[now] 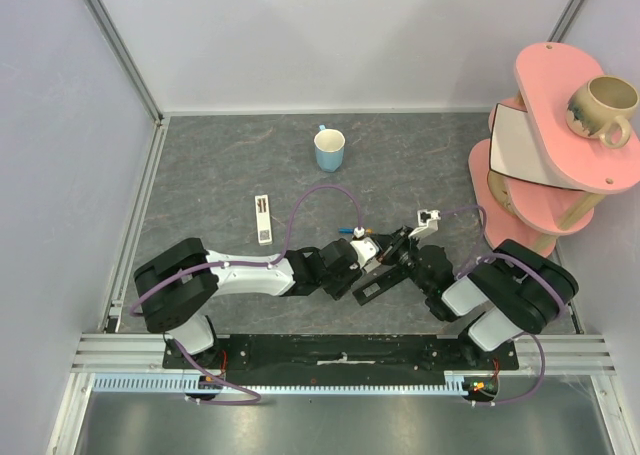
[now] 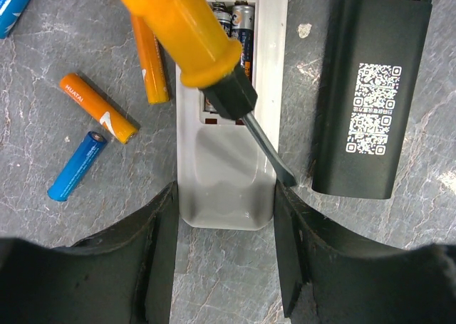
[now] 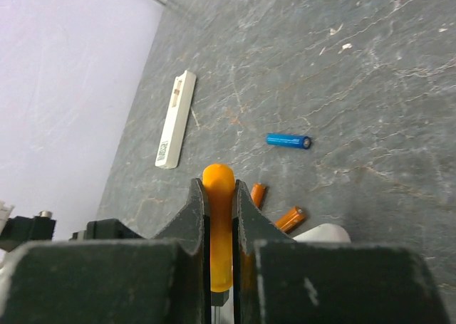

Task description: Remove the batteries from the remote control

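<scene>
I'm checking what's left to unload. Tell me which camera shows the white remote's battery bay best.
Left wrist: it looks straight down on the opened white remote, showing two cells inside, partly behind the screwdriver. The top view is too distant and crowded to show the bay. The right wrist catches only a white sliver of the remote.

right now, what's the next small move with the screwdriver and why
Probably draw the screwdriver tip back into the open bay of the white remote and lever up a cell: two batteries sit inside, the tip hangs past them near the remote's edge, and the left gripper grips the remote's end.
</scene>
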